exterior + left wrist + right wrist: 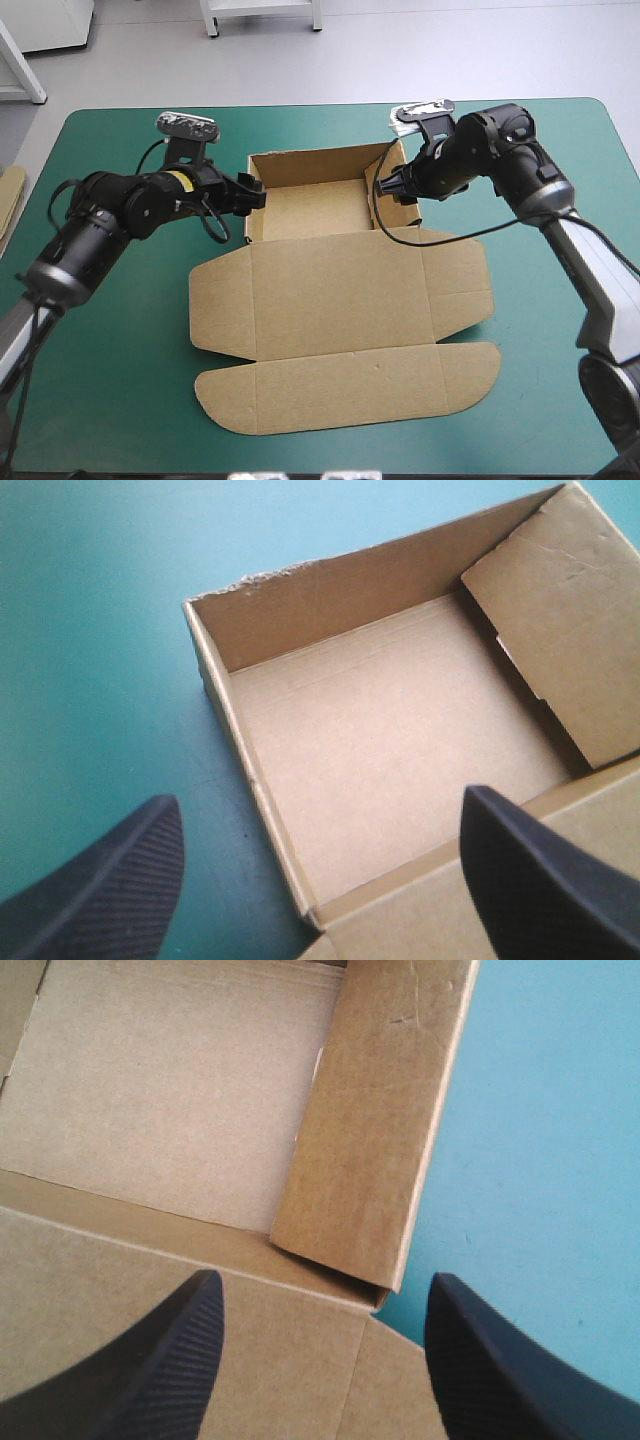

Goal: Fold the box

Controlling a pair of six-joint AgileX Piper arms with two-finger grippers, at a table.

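The brown box (330, 270) lies mid-table as an open tray with raised walls at the far side and its lid spread flat toward the near edge. My left gripper (255, 198) is open at the tray's left wall, its fingers straddling that wall (240, 780) in the left wrist view. My right gripper (388, 186) is open at the tray's right wall. In the right wrist view, the right wall's folded flap (375, 1130) stands ahead of the fingers, and the tray floor (170, 1090) lies beside it. Nothing is held.
The flat lid (350, 385) with rounded corners reaches close to the table's near edge. An edge of more brown board (8, 200) shows at the table's left edge. Bare teal-green cover (560, 330) lies to both sides of the box.
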